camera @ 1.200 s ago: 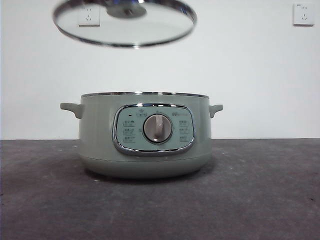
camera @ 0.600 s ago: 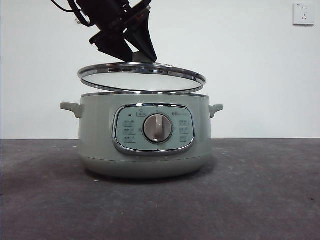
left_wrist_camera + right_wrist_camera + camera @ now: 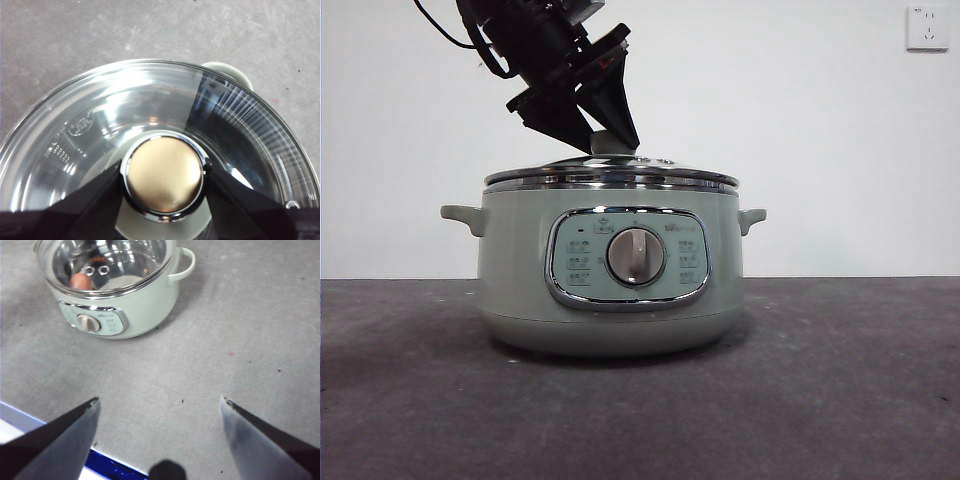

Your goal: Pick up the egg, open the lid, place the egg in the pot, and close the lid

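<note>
The pale green pot (image 3: 520, 270) stands in the middle of the table with its dial facing the front view. The glass lid (image 3: 610, 177) rests level on the pot's rim. My left gripper (image 3: 605, 140) comes down from the upper left and is shut on the lid's knob (image 3: 164, 172), one jaw on each side. Seen through the lid (image 3: 125, 260) in the right wrist view, the reddish-brown egg (image 3: 80, 281) lies inside the pot (image 3: 145, 305). My right gripper (image 3: 159, 405) is open and empty, high above the table and well away from the pot.
One side handle of the pot (image 3: 227, 72) shows beyond the lid. The dark grey tabletop (image 3: 840, 380) surrounds the pot. A white wall socket (image 3: 927, 27) is on the back wall. A blue and white edge (image 3: 30, 425) lies under the right gripper.
The lid came down from high at the upper left onto the pot's rim, carried by my left gripper. It hung tilted just above the rim half a second ago and now sits level.
</note>
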Controlling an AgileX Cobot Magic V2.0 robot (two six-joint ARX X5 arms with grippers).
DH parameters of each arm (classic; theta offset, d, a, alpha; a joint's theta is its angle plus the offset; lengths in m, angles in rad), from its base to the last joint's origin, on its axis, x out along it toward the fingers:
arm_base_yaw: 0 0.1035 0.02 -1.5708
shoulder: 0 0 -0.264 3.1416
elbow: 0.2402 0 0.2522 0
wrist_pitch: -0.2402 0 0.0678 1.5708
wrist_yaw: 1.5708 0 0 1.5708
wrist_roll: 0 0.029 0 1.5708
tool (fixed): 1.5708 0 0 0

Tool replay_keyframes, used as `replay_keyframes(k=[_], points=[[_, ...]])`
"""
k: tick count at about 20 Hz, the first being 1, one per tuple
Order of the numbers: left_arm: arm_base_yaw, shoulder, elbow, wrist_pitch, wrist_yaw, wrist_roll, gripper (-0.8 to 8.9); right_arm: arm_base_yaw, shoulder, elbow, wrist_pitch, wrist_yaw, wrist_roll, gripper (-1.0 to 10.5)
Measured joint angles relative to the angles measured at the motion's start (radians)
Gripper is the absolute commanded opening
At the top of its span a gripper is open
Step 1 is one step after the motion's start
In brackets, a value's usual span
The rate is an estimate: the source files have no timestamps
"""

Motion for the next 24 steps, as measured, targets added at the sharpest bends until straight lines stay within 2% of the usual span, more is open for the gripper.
replay_keyframes(k=[13,14,17,20,24], points=[[0.0,-0.011,-0.03,0.004,-0.01,0.019,0.12,0.0,0.0,0.0,0.027,0.003,0.0,4.0],[0.0,-0.011,-0.03,0.004,-0.01,0.019,0.58,0.0,0.0,0.0,0.027,0.003,0.0,4.0],[0.0,-0.011,-0.03,0.004,-0.01,0.019,3.22,0.0,0.0,0.0,0.021,0.003,0.0,4.1],[0.0,-0.011,-0.03,0.004,-0.01,0.016,3.29,0.0,0.001,0.0,0.018,0.003,0.0,4.1],[0.0,-0.011,0.014,-0.084,-0.014,0.009,3.29,0.0,0.001,0.0,0.018,0.003,0.0,4.1]])
